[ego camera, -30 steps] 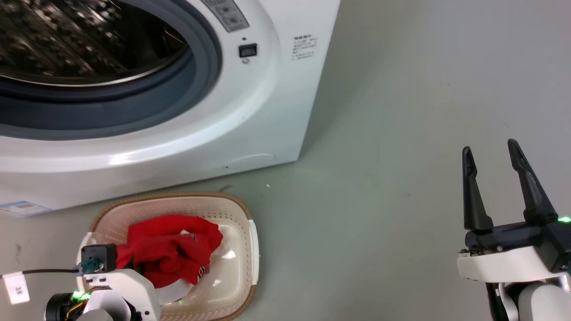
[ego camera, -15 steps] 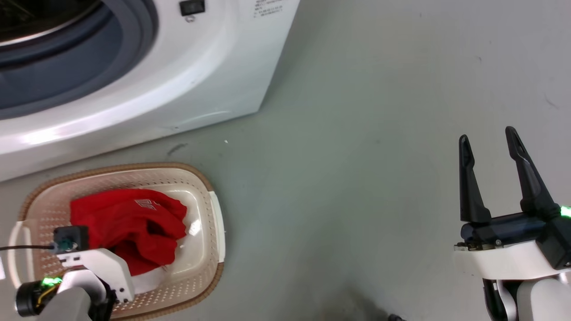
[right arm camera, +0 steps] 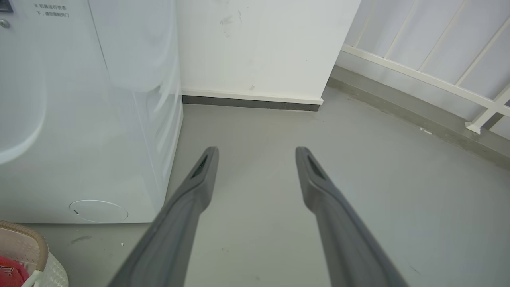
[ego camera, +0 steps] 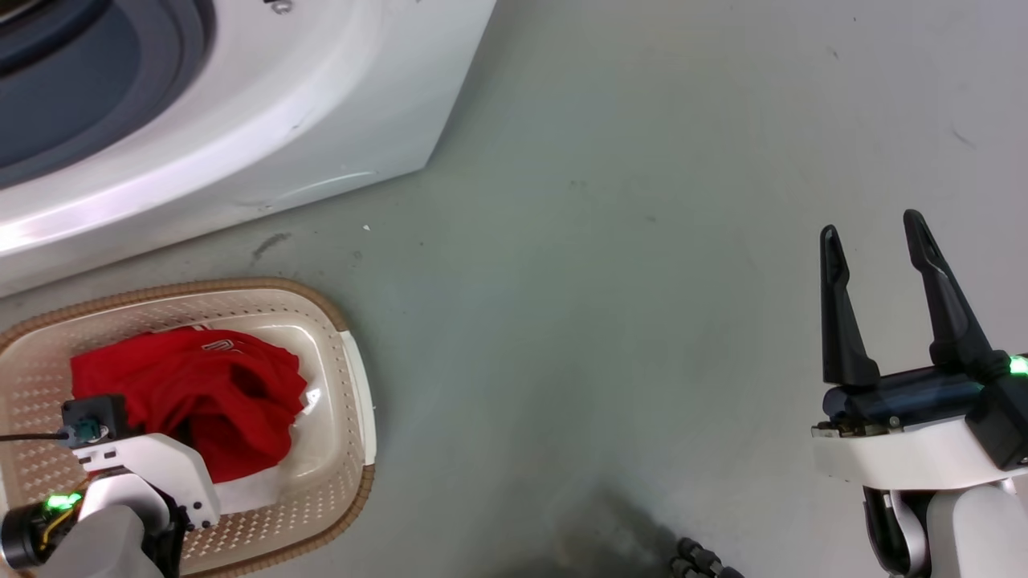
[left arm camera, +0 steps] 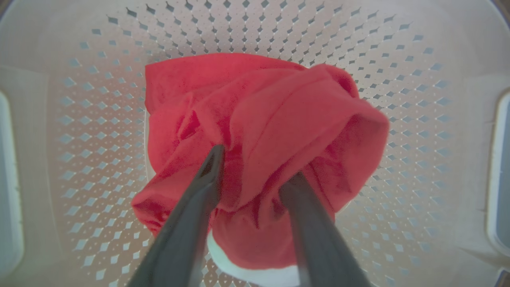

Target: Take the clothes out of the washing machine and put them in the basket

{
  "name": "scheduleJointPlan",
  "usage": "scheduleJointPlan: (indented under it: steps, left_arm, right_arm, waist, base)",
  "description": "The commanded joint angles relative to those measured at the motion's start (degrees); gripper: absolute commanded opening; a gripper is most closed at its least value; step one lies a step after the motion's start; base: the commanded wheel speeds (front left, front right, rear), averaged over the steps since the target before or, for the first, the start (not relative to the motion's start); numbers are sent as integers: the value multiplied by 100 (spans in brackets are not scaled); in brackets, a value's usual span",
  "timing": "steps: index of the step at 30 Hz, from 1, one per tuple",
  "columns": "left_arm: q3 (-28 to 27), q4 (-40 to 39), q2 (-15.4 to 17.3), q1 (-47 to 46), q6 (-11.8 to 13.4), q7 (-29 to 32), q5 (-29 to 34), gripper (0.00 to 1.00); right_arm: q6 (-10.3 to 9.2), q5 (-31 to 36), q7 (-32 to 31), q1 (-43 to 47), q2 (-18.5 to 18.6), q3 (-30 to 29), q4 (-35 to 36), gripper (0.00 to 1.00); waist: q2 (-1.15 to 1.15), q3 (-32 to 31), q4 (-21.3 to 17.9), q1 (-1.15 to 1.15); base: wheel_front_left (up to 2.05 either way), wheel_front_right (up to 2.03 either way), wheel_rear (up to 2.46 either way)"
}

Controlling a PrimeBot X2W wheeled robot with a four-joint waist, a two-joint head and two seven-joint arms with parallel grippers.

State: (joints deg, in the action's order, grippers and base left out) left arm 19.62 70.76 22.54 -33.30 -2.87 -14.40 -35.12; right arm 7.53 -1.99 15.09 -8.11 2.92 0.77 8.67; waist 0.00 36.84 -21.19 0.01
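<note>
Here, clothes (left arm camera: 271, 119) in basket (left arm camera: 418, 99), left claw (left arm camera: 255, 165) astride.

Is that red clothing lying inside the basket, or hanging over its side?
Inside. The red clothing lies crumpled within the basket, its perforated walls all around.

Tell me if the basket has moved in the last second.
No, not that I can see. The head camera shifted, so everything slid, but the basket still sits just below the floor scuff before the washing machine.
</note>
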Motion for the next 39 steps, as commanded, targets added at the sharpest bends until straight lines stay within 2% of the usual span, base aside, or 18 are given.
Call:
scheduleJointPlan:
  steps: [1, 8, 13, 17, 21, 32, 39]
  left_arm:
    - [-39, 37, -51, -2, -3, -41, -48, 100]
    - [-163, -45, -287, -15, -107, -80, -166, 100]
    - [-383, -664, -362, 236, -57, -87, -64, 100]
    - [-712, -1661, -360, 452, 57, -87, 239, 100]
    - [-1104, -2818, -503, 908, 168, -80, 725, 100]
    - [-1932, -5539, -1128, 2212, 224, -81, 1989, 100]
    - [-2088, -6578, -1476, 3016, -26, -81, 2500, 100]
  right_arm:
    - [-8, -24, 12, -52, -7, -14, -27, 100]
    - [-8, 164, 11, -27, -6, -154, -149, 100]
    - [-8, 306, 11, -17, -6, -293, -282, 100]
    - [-7, 354, 11, 111, -6, -437, -348, 100]
    - [-7, 424, 11, 212, -5, -572, -411, 100]
    - [-8, 624, 11, 580, -4, -734, -518, 100]
    - [-8, 602, 11, 821, -7, -748, -551, 100]
  waist:
    - [0, -72, 49, -1]
    - [0, -668, 401, -1]
    - [0, -1257, 713, -1]
    - [0, -1718, 979, -1]
    - [0, -2140, 1254, -1]
    - [0, -3005, 1751, -1]
    - [0, -3319, 1950, -1]
  base:
    - [0, 0, 0]
    - [0, 0, 0]
    - [0, 0, 0]
    - [0, 0, 0]
    - [0, 0, 0]
    - [0, 0, 0]
    - [0, 0, 0]
